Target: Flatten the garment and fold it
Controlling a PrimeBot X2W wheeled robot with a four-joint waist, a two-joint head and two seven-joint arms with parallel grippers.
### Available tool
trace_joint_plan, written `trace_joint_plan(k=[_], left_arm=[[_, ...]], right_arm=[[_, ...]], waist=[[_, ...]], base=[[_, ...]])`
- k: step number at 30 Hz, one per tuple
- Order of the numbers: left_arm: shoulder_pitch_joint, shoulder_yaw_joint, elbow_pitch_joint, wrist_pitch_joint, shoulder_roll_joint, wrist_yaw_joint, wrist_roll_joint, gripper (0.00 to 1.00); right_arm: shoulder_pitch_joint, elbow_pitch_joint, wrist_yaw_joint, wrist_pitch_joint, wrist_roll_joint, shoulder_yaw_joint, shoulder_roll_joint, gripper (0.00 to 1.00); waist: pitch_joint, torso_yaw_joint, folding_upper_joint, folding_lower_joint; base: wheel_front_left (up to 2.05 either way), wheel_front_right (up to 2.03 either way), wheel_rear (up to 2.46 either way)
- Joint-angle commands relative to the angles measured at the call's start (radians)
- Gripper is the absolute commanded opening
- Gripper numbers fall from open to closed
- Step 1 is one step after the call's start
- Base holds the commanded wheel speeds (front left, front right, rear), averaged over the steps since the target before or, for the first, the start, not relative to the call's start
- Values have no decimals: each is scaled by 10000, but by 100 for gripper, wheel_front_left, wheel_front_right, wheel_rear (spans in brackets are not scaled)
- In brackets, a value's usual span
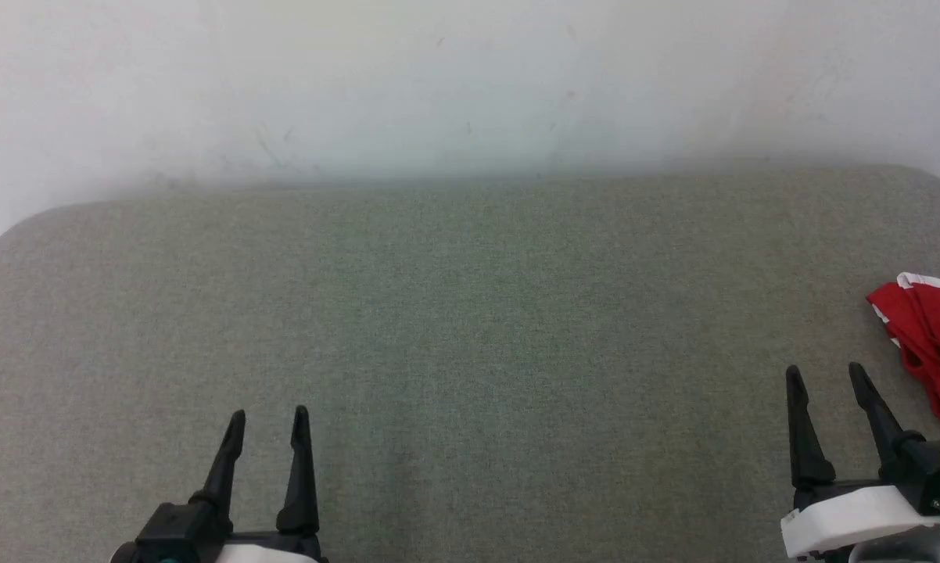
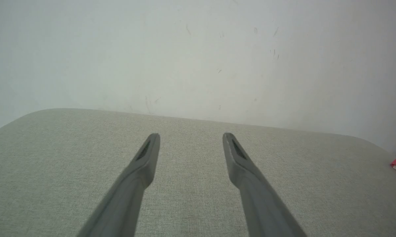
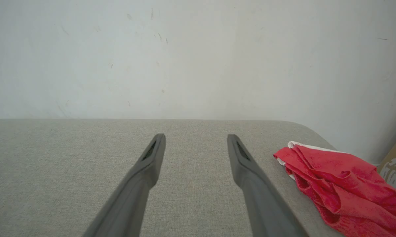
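Left gripper, 7 o'clock: fingers spread wide, nothing between. Right gripper, 4 o'clock: same wide spread, empty. Garment, crumpled red heap with white trim, 3 o'clock on grey fabric surface, near right gripper, not touching, cut by frame edge. Right wrist view adds brown printed object beyond surface's rounded corner. Open fabric 9 to 2 o'clock. White wall along far edge, 12 o'clock.

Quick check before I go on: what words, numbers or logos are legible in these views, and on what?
None legible.
The red garment, crumpled on the grey cushion: white trim, no lettering on the visible folds.
The brown object past the cushion's corner: pale blotchy print, too blurred to read.
The wall: scuff marks, no writing.
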Motion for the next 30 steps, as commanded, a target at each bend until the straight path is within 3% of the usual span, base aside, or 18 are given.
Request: trace_joint_plan(k=[1, 2, 30], left_arm=[[8, 42, 46, -47, -37, -120, 64, 100], [-2, 8, 10, 0, -6, -96, 21, 0], [-289, 66, 69, 466, -19, -93, 363, 0]], right_arm=[[-37, -32, -19, -51, 90, 24, 23, 100], [-3, 0, 0, 0, 50, 33, 2, 0], [-101, -186, -2, 457, -33, 272, -1, 0]], waist=[[52, -7, -1, 0], [49, -4, -1, 0], [11, 23, -2, 2]], base=[[0, 0, 0], [0, 0, 0], [0, 0, 0]])
